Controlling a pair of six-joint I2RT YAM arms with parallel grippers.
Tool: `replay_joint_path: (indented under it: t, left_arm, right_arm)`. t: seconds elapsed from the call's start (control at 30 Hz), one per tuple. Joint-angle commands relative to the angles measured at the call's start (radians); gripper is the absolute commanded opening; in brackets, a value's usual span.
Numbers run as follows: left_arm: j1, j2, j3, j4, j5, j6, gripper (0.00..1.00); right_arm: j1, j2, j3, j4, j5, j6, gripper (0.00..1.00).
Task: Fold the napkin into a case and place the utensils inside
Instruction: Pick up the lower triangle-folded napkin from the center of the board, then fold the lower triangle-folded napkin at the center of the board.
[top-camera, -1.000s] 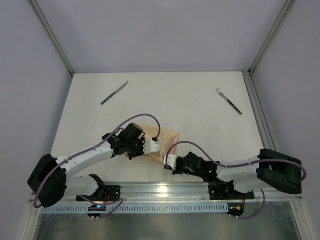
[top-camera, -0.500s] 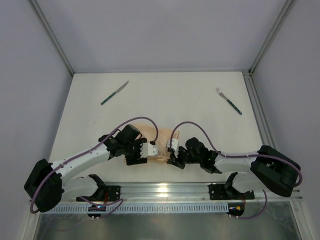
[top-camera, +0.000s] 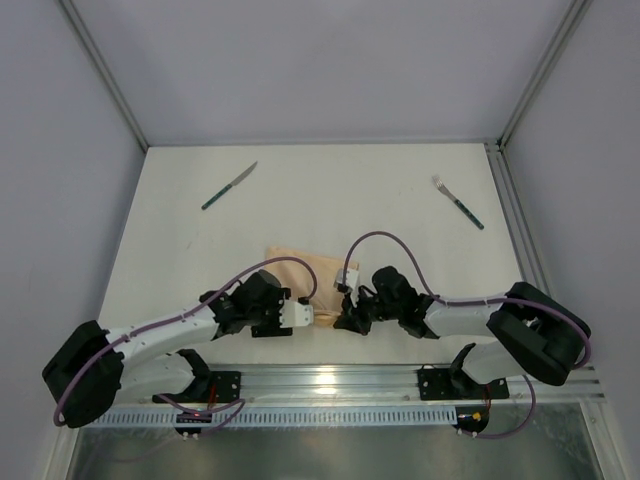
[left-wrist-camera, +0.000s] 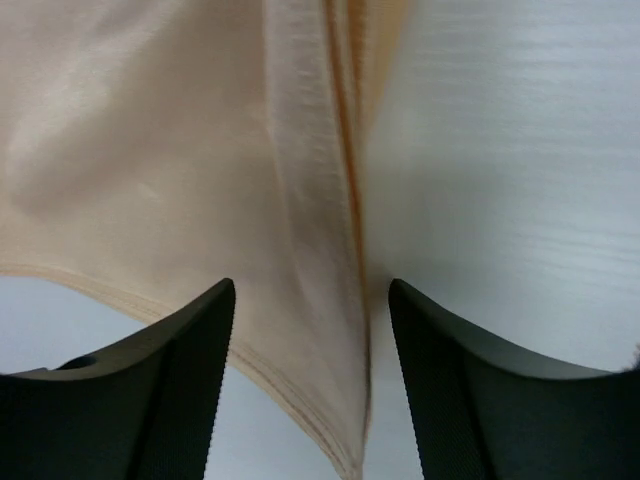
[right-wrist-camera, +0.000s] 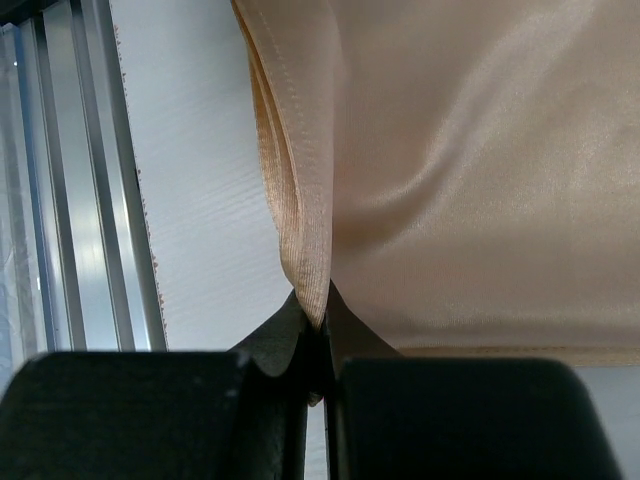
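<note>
- The napkin (top-camera: 328, 272) lies near the front edge of the table (top-camera: 400, 240), between the two arms. It is peach-orange with a slight sheen and is doubled over into a rough rectangle.
- The left gripper (top-camera: 310, 318) sits low at the napkin's near-left corner. In the left wrist view its jaws stand well apart (left-wrist-camera: 310, 300).
- A folded, stitched edge of the napkin (left-wrist-camera: 300, 200) runs down between the dark fingers (left-wrist-camera: 180, 380). The cloth is not pinched, and neither finger can be seen pressing on it.
- The right gripper (top-camera: 345, 318) is at the napkin's near-right corner, just beside the left one.
- In the right wrist view, the jaws of the right gripper (right-wrist-camera: 320, 335) are closed tight on the napkin's layered hem. The cloth (right-wrist-camera: 480, 180) rises from that pinch and spreads out to the right. Several layers show at the fold.
- The knife (top-camera: 229, 186) lies at the far left of the table, well apart from the napkin. It is angled, with its green handle toward the near left.
- The fork (top-camera: 458, 202) lies at the far right, also well apart. Its tines point to the far left and its green handle to the near right.
- Neither utensil touches the cloth or either gripper.
- A purple cable (top-camera: 375, 238) loops above each wrist. A metal rail (top-camera: 330, 378) runs along the table's near edge, under the arms.
</note>
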Motion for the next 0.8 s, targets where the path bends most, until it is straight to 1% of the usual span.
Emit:
replay_joint_path:
  t: [0.0, 0.03, 0.07, 0.13, 0.17, 0.3, 0.4, 0.43, 0.47, 0.5, 0.53, 0.57, 0.63, 0.67, 0.77]
  left_arm:
    - [0.0, 0.041, -0.08, 0.17, -0.165, -0.003, 0.58]
    - [0.0, 0.042, -0.089, 0.177, -0.173, -0.003, 0.52]
    - [0.0, 0.042, -0.098, 0.185, -0.181, -0.006, 0.42]
    - [0.001, 0.039, -0.123, 0.2, -0.205, -0.004, 0.35]
    - [0.001, 0.036, -0.126, 0.202, -0.205, -0.006, 0.29]
    - [0.018, 0.001, -0.121, 0.152, -0.207, -0.007, 0.23]
    - [0.044, -0.042, -0.106, 0.081, -0.181, 0.006, 0.17]
    - [0.046, -0.054, -0.097, 0.029, -0.156, 0.008, 0.15]
    - [0.047, -0.077, -0.065, -0.006, -0.141, 0.01, 0.08]
    - [0.047, -0.087, -0.045, -0.045, -0.126, 0.013, 0.04]
    - [0.047, -0.097, -0.022, -0.128, -0.091, 0.017, 0.0]
    - [0.046, -0.116, 0.029, -0.179, -0.045, 0.023, 0.0]
    - [0.047, -0.13, 0.083, -0.29, 0.011, 0.051, 0.0]
    - [0.047, -0.143, 0.106, -0.385, 0.069, 0.06, 0.0]
    - [0.047, -0.157, 0.17, -0.493, 0.15, 0.105, 0.0]
  right_arm:
    - [-0.018, 0.0, 0.02, 0.041, -0.06, 0.024, 0.04]
    - [-0.02, 0.0, 0.022, 0.036, -0.063, 0.022, 0.04]
    - [-0.021, 0.0, 0.02, 0.031, -0.067, 0.021, 0.04]
    - [-0.029, 0.0, 0.023, 0.024, -0.08, 0.012, 0.04]
    - [-0.032, 0.001, 0.026, 0.021, -0.084, 0.01, 0.04]
    - [-0.036, 0.003, 0.04, -0.008, -0.097, -0.002, 0.04]
    - [-0.036, 0.001, 0.052, -0.05, -0.106, -0.024, 0.04]
    - [-0.036, 0.004, 0.066, -0.08, -0.118, -0.028, 0.04]
    - [-0.038, 0.006, 0.074, -0.099, -0.123, -0.03, 0.04]
    - [-0.038, 0.008, 0.084, -0.119, -0.13, -0.03, 0.04]
    - [-0.036, 0.009, 0.1, -0.152, -0.141, -0.027, 0.04]
    - [-0.036, 0.003, 0.106, -0.168, -0.161, -0.015, 0.04]
    - [-0.035, -0.012, 0.11, -0.209, -0.185, -0.001, 0.04]
    - [-0.033, -0.034, 0.11, -0.222, -0.214, 0.005, 0.04]
    - [-0.03, -0.068, 0.106, -0.269, -0.282, 0.03, 0.04]
